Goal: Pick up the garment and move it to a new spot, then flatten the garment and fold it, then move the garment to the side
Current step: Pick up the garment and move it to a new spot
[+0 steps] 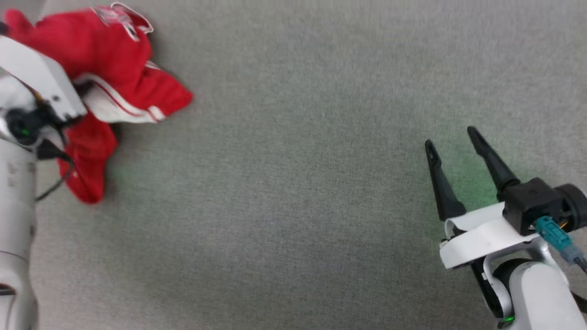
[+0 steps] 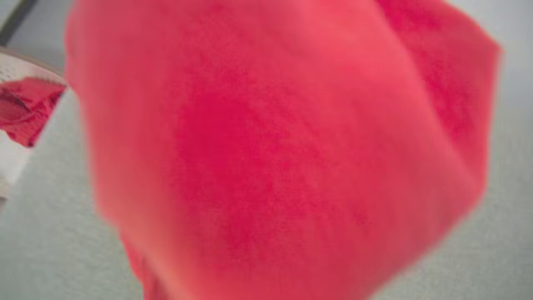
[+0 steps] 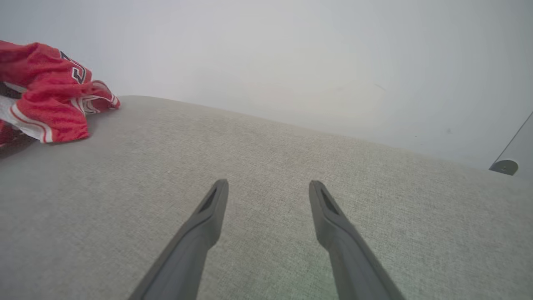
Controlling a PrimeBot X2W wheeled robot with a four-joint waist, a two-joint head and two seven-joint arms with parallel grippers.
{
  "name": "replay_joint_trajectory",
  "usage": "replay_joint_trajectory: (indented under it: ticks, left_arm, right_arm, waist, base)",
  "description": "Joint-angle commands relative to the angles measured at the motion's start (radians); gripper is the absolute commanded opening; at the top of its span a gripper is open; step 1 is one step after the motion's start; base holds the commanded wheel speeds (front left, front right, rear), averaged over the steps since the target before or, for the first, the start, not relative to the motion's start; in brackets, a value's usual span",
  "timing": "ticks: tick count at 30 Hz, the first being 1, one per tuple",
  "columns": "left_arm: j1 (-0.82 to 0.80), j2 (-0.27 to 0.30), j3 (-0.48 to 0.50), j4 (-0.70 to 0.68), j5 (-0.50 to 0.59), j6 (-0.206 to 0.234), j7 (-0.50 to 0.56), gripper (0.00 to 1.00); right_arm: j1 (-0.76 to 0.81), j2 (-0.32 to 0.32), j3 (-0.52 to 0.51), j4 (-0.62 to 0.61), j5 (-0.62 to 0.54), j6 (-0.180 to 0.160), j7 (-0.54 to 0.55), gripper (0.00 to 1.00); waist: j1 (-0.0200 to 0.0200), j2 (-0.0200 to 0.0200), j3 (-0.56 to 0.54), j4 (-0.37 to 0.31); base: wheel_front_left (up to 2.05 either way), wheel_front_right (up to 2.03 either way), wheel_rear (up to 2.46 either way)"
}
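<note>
Left pincer: its fingers are buried under the pale wrist and the red cloth at the upper left of the head view. They are clenched on the cloth.
Jersey: bunched in a heap at the upper left of the head view, on or just over the grey fabric surface. A white striped sleeve panel faces the middle of the frame. In the left wrist view, blurred red cloth sits right against the lens.
Slip risk: if only one loose layer is pinched, the rest of the heap would likely drag or slide free when carried.
Blind spot: with cloth over the wrist camera, a poor grip would be hard to notice from that side.
Snag risk: a dark cable loops beside the lower lobe of the heap and could catch in a fold.
Mix-up risk: a pale basket holding plain red cloth shows at the left edge of the left wrist view, so the jersey could tangle with it.
Left arm: the forearm runs up the left edge of the head view, with the wrist tipped over the heap.
Right pincer: released, with its fingers spread and pointing up-left. It is over bare surface at the lower right, well apart from the jersey.
</note>
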Motion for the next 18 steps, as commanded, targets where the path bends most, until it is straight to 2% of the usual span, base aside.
replay_joint_trajectory:
  ticks: [1, 10, 18]
  left_arm:
    - [-0.013, 0.006, 0.002, -0.022, -0.005, -0.007, -0.029, 0.0]
    - [0.01, 0.022, -0.038, -0.164, -0.007, -0.015, -0.113, 0.0]
    - [0.068, 0.012, -0.062, -0.323, -0.035, -0.016, -0.084, 0.0]
  right_arm:
    - [0.012, 0.006, -0.002, 0.013, 0.01, 0.0, -0.014, 1.0]
    - [0.054, 0.029, -0.019, 0.089, 0.037, 0.0, -0.063, 1.0]
    - [0.079, 0.037, -0.046, 0.147, 0.063, 0.0, -0.104, 1.0]
  waist:
    - [0.0, -0.0001, -0.07, 0.011]
    - [0.0, -0.0001, -0.226, 0.027]
    - [0.0, -0.0001, -0.335, 0.009]
  base:
    - [0.0, 0.0, 0.0]
    - [0.0, 0.0, 0.0]
    - [0.0, 0.0, 0.0]
